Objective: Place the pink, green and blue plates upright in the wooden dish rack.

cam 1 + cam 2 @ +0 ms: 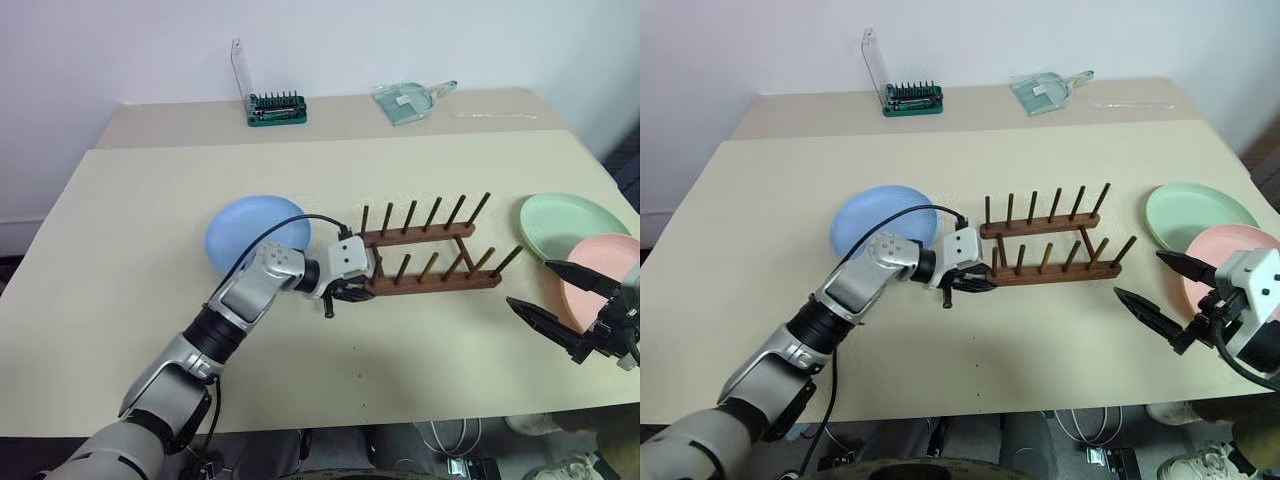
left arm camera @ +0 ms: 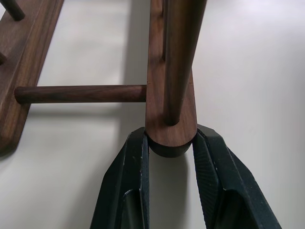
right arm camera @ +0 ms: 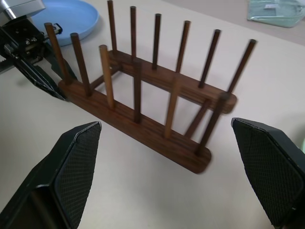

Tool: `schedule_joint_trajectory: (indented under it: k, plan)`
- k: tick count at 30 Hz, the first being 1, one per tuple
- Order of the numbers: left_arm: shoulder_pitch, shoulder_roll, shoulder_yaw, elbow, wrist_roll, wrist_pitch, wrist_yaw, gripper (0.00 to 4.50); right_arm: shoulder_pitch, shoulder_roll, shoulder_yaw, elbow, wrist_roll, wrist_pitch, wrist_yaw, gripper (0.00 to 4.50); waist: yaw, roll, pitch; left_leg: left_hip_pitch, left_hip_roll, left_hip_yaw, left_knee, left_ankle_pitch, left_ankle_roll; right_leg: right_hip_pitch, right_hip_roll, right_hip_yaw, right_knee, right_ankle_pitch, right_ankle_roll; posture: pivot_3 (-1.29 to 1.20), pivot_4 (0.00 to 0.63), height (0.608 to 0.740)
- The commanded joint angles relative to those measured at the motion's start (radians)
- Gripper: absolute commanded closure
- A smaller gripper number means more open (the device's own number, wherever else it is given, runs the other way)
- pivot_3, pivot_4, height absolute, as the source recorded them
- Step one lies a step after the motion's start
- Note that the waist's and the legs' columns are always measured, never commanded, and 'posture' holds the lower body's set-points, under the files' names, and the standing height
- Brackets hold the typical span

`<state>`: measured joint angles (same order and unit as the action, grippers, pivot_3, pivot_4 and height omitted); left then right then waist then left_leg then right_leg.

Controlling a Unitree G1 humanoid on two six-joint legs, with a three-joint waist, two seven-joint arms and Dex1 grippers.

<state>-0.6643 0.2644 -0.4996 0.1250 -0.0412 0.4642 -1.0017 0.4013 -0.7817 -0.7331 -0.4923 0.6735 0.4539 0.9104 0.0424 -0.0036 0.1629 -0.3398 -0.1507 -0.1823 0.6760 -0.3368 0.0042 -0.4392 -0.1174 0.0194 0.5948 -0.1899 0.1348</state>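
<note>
So far none of the three plates stands in the rack, so all of the placing is left to do. Farthest left, the blue plate (image 1: 255,235) lies flat on the table (image 1: 130,250), just beside the left arm. Next comes the left gripper (image 1: 348,291), its two black fingers (image 2: 129,176) closed around the rounded end of the near base rail of the wooden dish rack (image 1: 430,252); it seems to be steadying or shifting the rack rather than handling a plate. The rack sits mid-table with every peg slot empty. Further right, the green plate (image 1: 570,222) lies flat near the table's edge, with the pink plate (image 1: 600,270) overlapping its near side. The right gripper (image 1: 560,310) hovers just in front of the pink plate, fingers spread wide and carrying nothing.
</note>
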Motion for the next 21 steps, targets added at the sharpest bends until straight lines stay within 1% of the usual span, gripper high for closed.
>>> schedule_joint_trajectory:
  k: [1, 6, 10, 12, 13, 14, 15, 16, 18, 19, 20, 21]
  plan:
    - [-0.021, -0.013, -0.005, -0.016, 0.023, -0.029, 0.023, 3.82, 0.009, 0.008, -0.033, -0.039, 0.004, -0.013, -0.009, 0.0, 0.0, 0.0, 0.0, 0.0, 0.0, 0.0, 0.0, 0.0, 0.0, 0.0, 0.0, 0.0, 0.0, 0.0, 0.0, 0.0, 0.15, 0.74]
    - [-0.016, -0.022, -0.001, -0.012, 0.036, 0.026, 0.051, 3.82, 0.006, 0.016, -0.021, -0.046, 0.007, -0.013, -0.025, 0.0, 0.0, 0.0, 0.0, 0.0, 0.0, 0.0, 0.0, 0.0, 0.0, 0.0, 0.0, 0.0, 0.0, 0.0, 0.001, 0.0, 0.15, 0.74]
    - [-0.017, -0.021, 0.0, -0.013, 0.044, 0.016, 0.066, 3.82, -0.005, 0.013, -0.01, -0.043, 0.004, -0.015, -0.032, 0.0, 0.001, 0.0, 0.0, 0.0, 0.0, 0.0, 0.0, 0.0, 0.0, 0.0, 0.0, 0.0, 0.0, 0.0, 0.001, 0.0, 0.15, 0.74]
    - [-0.008, -0.031, 0.021, -0.031, -0.01, 0.089, 0.038, 3.82, -0.015, 0.01, -0.003, -0.036, 0.001, -0.017, -0.034, 0.0, 0.0, 0.0, 0.0, 0.0, 0.0, 0.0, 0.0, 0.0, 0.0, 0.0, 0.0, 0.0, 0.0, 0.0, 0.0, 0.0, 0.15, 0.74]
    - [-0.007, -0.032, 0.023, -0.035, -0.018, 0.097, 0.033, 3.32, -0.02, 0.009, 0.002, -0.034, -0.001, -0.018, -0.035, 0.0, 0.0, 0.0, 0.0, 0.0, 0.0, 0.0, 0.0, 0.0, 0.0, 0.0, 0.0, 0.0, 0.0, 0.0, 0.0, 0.0, 0.15, 0.74]
    - [-0.009, -0.037, 0.024, -0.023, 0.01, 0.059, 0.069, 2.77, -0.028, 0.008, 0.01, -0.034, -0.001, -0.017, -0.037, 0.0, 0.0, 0.0, 0.0, 0.0, 0.0, 0.0, 0.0, 0.0, 0.0, 0.0, 0.0, 0.0, 0.0, 0.0, 0.001, 0.0, 0.15, 0.74]
    - [-0.011, -0.039, 0.021, -0.013, 0.035, 0.022, 0.098, 2.39, -0.034, 0.008, 0.016, -0.035, -0.002, -0.017, -0.038, 0.0, 0.0, 0.0, 0.0, 0.0, 0.0, 0.0, 0.0, 0.0, 0.0, 0.0, 0.0, 0.0, 0.0, 0.0, 0.001, 0.0, 0.15, 0.74]
    - [-0.013, -0.04, 0.022, -0.008, 0.042, 0.018, 0.109, 1.86, -0.038, 0.007, 0.022, -0.036, -0.002, -0.015, -0.039, 0.0, 0.001, 0.0, 0.0, 0.0, 0.0, 0.0, 0.0, 0.0, 0.0, 0.0, 0.0, 0.0, 0.0, 0.0, 0.0, 0.0, 0.15, 0.74]
    - [-0.014, -0.04, 0.031, -0.013, 0.023, 0.031, 0.096, 0.89, -0.048, 0.006, 0.032, -0.037, -0.002, -0.012, -0.043, 0.0, 0.001, 0.0, 0.0, 0.0, 0.0, 0.0, 0.0, 0.0, 0.0, 0.0, 0.0, 0.0, 0.0, 0.0, 0.0, 0.0, 0.15, 0.74]
    - [-0.016, -0.042, 0.039, -0.016, 0.012, 0.045, 0.094, 0.3, -0.053, 0.004, 0.037, -0.036, -0.003, -0.011, -0.044, 0.0, 0.001, 0.0, 0.0, 0.0, 0.0, 0.0, 0.0, 0.0, 0.0, 0.0, 0.0, 0.0, 0.0, 0.0, 0.0, 0.0, 0.15, 0.74]
    - [-0.015, -0.044, 0.045, -0.019, 0.007, 0.052, 0.095, 0.07, -0.055, 0.004, 0.039, -0.036, -0.003, -0.012, -0.045, 0.0, 0.001, 0.0, 0.0, 0.0, 0.0, 0.0, 0.0, 0.0, 0.0, 0.0, 0.0, 0.0, 0.0, 0.0, 0.0, 0.0, 0.15, 0.74]
    - [-0.014, -0.041, 0.044, -0.024, 0.005, 0.053, 0.09, 0.07, -0.059, 0.003, 0.041, -0.034, -0.004, -0.011, -0.045, 0.0, 0.001, 0.0, 0.0, 0.0, 0.0, 0.0, 0.0, 0.0, 0.0, 0.0, 0.0, 0.0, 0.0, 0.0, 0.0, 0.0, 0.15, 0.74]
